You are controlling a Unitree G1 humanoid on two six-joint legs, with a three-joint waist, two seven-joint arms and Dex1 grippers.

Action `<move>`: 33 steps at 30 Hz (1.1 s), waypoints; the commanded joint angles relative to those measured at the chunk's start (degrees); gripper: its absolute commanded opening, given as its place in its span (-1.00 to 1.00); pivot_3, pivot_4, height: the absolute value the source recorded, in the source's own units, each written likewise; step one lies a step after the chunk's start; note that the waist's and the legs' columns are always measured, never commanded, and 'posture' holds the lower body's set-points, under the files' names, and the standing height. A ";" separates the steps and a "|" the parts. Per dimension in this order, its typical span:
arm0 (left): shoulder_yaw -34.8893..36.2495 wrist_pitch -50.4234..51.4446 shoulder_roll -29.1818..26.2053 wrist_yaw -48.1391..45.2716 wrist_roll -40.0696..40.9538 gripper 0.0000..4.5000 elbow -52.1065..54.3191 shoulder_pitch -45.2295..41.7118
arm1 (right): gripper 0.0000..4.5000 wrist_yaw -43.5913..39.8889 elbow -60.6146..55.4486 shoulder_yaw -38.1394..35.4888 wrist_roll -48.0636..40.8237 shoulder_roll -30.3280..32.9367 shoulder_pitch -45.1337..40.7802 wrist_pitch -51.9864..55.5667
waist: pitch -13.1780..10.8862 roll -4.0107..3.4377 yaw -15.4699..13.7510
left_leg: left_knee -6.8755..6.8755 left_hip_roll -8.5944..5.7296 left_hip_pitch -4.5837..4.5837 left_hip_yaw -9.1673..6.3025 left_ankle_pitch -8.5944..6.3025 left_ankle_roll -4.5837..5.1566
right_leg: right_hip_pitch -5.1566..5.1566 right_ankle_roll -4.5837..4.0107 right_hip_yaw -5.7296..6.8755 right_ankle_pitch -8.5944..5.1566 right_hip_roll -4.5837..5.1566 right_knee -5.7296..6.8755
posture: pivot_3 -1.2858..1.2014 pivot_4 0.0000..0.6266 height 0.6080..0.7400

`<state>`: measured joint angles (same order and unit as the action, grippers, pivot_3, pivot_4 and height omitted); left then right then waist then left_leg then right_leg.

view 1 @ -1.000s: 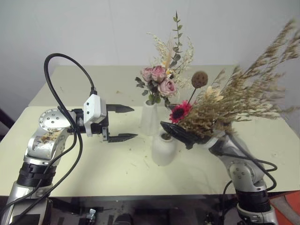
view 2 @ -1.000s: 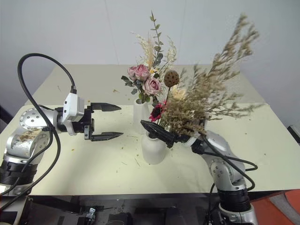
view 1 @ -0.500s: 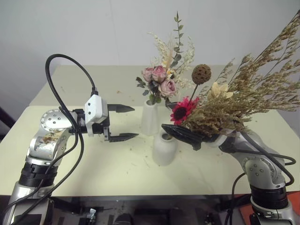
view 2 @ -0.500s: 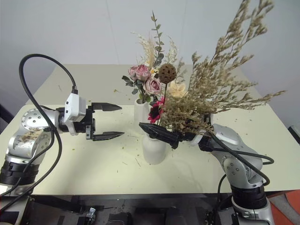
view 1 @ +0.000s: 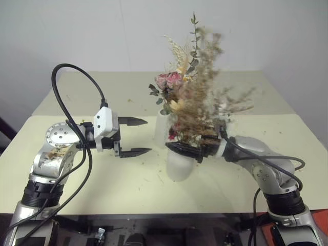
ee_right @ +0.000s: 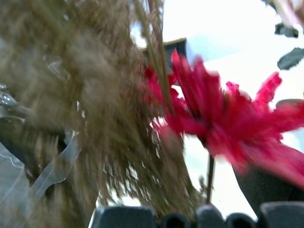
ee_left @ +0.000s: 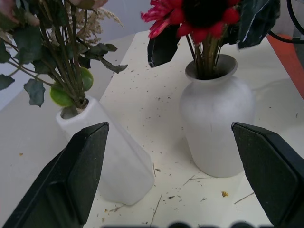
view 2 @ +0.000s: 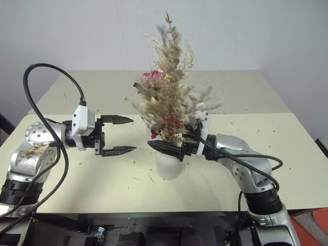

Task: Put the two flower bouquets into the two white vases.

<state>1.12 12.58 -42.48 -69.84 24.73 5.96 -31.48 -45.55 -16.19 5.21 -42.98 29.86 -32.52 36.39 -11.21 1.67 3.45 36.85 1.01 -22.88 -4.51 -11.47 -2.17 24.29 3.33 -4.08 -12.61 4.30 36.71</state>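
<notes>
While both hands gape, brown wispy bouquet (view 1: 200, 102) with red daisy, stems in rounded white vase (ee_left: 216, 126).

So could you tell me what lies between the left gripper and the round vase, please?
Only bare tabletop strewn with dried crumbs, seen in the left wrist view, lies between the left gripper and the round vase.

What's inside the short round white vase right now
The rounded vase holds the stems of the brown bouquet, its red daisy just above the neck. How deep the stems reach is hidden by the vase wall.
</notes>
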 commanded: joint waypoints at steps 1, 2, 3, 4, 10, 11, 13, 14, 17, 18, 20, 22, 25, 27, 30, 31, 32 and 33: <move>1.64 -0.25 -1.04 0.78 0.35 1.00 2.19 0.07 | 0.99 -1.51 -0.79 -0.85 1.47 1.11 -0.76 -0.47 | 0.00 0.00 -0.02 | 0.00 0.00 0.00 0.00 0.00 0.00 | 0.00 0.00 0.00 0.00 0.00 0.00 | 0.03 -0.52 1.00; 1.69 -0.18 -1.13 0.86 0.44 1.00 2.31 0.19 | 0.99 -2.13 -1.21 -1.16 1.80 1.61 -0.30 -0.78 | 0.00 0.00 -0.03 | 0.00 0.00 0.00 0.00 0.00 0.00 | 0.00 0.00 0.00 0.00 0.00 0.00 | 0.03 -0.52 1.00; 1.71 -0.17 -1.20 0.94 0.49 1.00 2.35 0.28 | 0.99 -2.88 -1.74 -1.37 2.31 2.33 0.22 -1.23 | 0.00 0.00 -0.04 | 0.00 0.00 0.00 0.00 0.00 0.00 | 0.00 0.00 0.00 0.00 0.00 0.00 | 0.03 -0.52 1.00; 1.71 -0.15 -1.24 0.99 0.54 1.00 2.36 0.32 | 0.99 -3.45 -2.31 -1.53 3.26 3.04 0.77 -2.15 | 0.00 0.00 -0.07 | 0.00 0.00 0.00 0.00 0.00 0.00 | 0.00 0.00 0.00 0.00 0.00 0.00 | 0.03 -0.52 1.00; 1.34 -0.28 -1.13 1.02 0.52 1.00 1.79 -0.18 | 0.99 -6.19 -3.04 -4.70 2.95 6.69 1.88 -2.00 | 0.00 0.00 -0.33 | 0.01 0.00 0.01 0.00 0.00 0.00 | -0.01 0.01 0.00 0.00 0.00 0.00 | 0.03 -0.52 1.00; 1.25 -0.28 -1.06 0.98 0.55 1.00 1.67 -0.33 | 0.99 -6.99 -3.16 -5.54 2.97 7.64 2.60 -2.28 | 0.00 0.00 -0.41 | 0.01 0.00 0.01 0.00 0.00 0.00 | -0.01 0.01 0.00 0.00 0.00 0.00 | 0.03 -0.52 1.00; 1.13 -0.38 -1.02 0.77 0.54 1.00 1.39 -0.49 | 0.99 -8.08 -3.30 -6.94 3.40 9.11 3.99 -3.09 | 0.00 0.00 -0.65 | 0.01 0.00 0.01 0.00 0.00 0.00 | -0.01 0.01 0.01 -0.01 0.00 -0.02 | 0.03 -0.52 1.00; 1.06 -0.47 -1.01 0.63 0.51 1.00 1.18 -0.54 | 0.99 -8.65 -3.23 -7.93 3.36 9.82 4.66 -3.33 | 0.00 0.00 -0.76 | 0.01 0.00 0.01 0.00 0.00 0.00 | -0.02 0.01 0.01 -0.01 0.00 -0.03 | 0.03 -0.52 1.00; 1.09 -0.61 -1.10 0.31 0.52 1.00 0.78 -0.63 | 0.99 -10.59 -3.39 -11.39 2.67 12.14 6.90 -4.16 | 0.00 0.01 -0.94 | 0.01 -0.01 0.00 0.01 0.00 0.00 | -0.02 0.01 0.01 -0.01 0.01 -0.03 | 0.03 -0.52 1.00; 1.15 -0.61 -1.14 0.19 0.60 1.00 0.68 -0.68 | 0.99 -11.30 -3.59 -12.40 2.23 12.80 7.59 -4.33 | 0.00 0.00 -0.96 | 0.02 -0.01 0.00 0.01 0.00 0.00 | -0.02 0.01 0.00 -0.01 0.01 -0.03 | 0.03 -0.52 1.00; 1.28 -0.68 -1.31 -0.16 0.73 1.00 0.58 -0.73 | 0.99 -13.12 -4.23 -14.74 1.18 14.21 9.36 -4.69 | 0.00 0.01 -0.97 | 0.02 -0.01 0.01 0.01 0.00 0.00 | -0.03 0.01 0.01 -0.01 0.01 -0.02 | 0.03 -0.52 1.00; 1.34 -0.95 -1.55 -0.52 0.59 1.00 0.34 -0.81 | 0.99 -15.43 -4.56 -17.21 0.73 15.83 11.70 -5.52 | 0.00 0.01 -1.00 | 0.02 -0.01 0.00 0.01 0.00 0.00 | -0.03 0.02 0.01 -0.01 0.01 -0.03 | 0.03 -0.52 1.00; 1.84 -1.15 -2.09 -1.01 0.53 1.00 0.06 -0.71 | 0.99 -17.41 -4.51 -20.64 0.64 18.14 15.25 -6.09 | 0.00 0.01 -0.95 | 0.02 -0.01 -0.01 0.01 0.00 0.00 | -0.04 0.02 0.00 -0.01 0.02 -0.05 | 0.03 -0.52 1.00; 2.46 -1.24 -2.70 -1.28 0.68 1.00 -0.03 -0.46 | 0.99 -18.21 -4.59 -23.60 0.66 19.65 18.03 -6.49 | 0.00 0.01 -0.99 | 0.03 -0.01 0.01 0.01 0.00 0.00 | -0.05 0.02 0.00 -0.01 0.02 -0.04 | 0.03 -0.52 1.00; 3.86 -0.93 -3.91 -0.94 1.03 1.00 0.16 0.47 | 0.99 -17.44 -4.09 -29.38 1.19 21.42 22.45 -6.34 | 0.00 0.02 -0.98 | 0.03 -0.01 0.02 0.02 0.00 0.00 | -0.06 0.03 0.00 -0.02 0.02 -0.04 | 0.03 -0.52 1.00; 4.20 -0.76 -4.26 -0.78 0.99 1.00 0.28 0.73 | 0.99 -16.85 -3.95 -30.98 1.14 21.89 23.54 -5.81 | 0.00 0.02 -0.92 | 0.03 -0.01 0.01 0.02 0.00 0.00 | -0.06 0.03 0.00 -0.02 0.02 -0.04 | 0.03 -0.52 1.00; 4.62 -0.58 -4.65 -0.77 1.06 1.00 0.29 0.96 | 0.99 -16.42 -3.96 -32.64 1.24 22.40 24.78 -5.37 | 0.00 0.02 -0.92 | 0.03 -0.01 0.02 0.03 0.00 0.00 | -0.06 0.03 0.00 -0.02 0.02 -0.05 | 0.03 -0.52 1.00; 5.05 -0.44 -4.90 -0.88 1.24 1.00 0.22 1.16 | 0.99 -16.47 -3.82 -34.49 1.69 22.99 26.41 -5.36 | 0.00 0.02 -0.96 | 0.03 -0.01 0.02 0.03 0.00 0.00 | -0.06 0.03 -0.01 -0.02 0.02 -0.04 | 0.03 -0.52 1.00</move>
<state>3.77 12.56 -46.38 -70.80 24.87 5.38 -30.54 -62.41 -19.15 -24.90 -41.25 51.55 -6.88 31.20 -11.21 1.69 2.48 36.87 1.00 -22.86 -4.48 -11.47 -2.17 24.22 3.36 -4.09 -12.63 4.32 36.67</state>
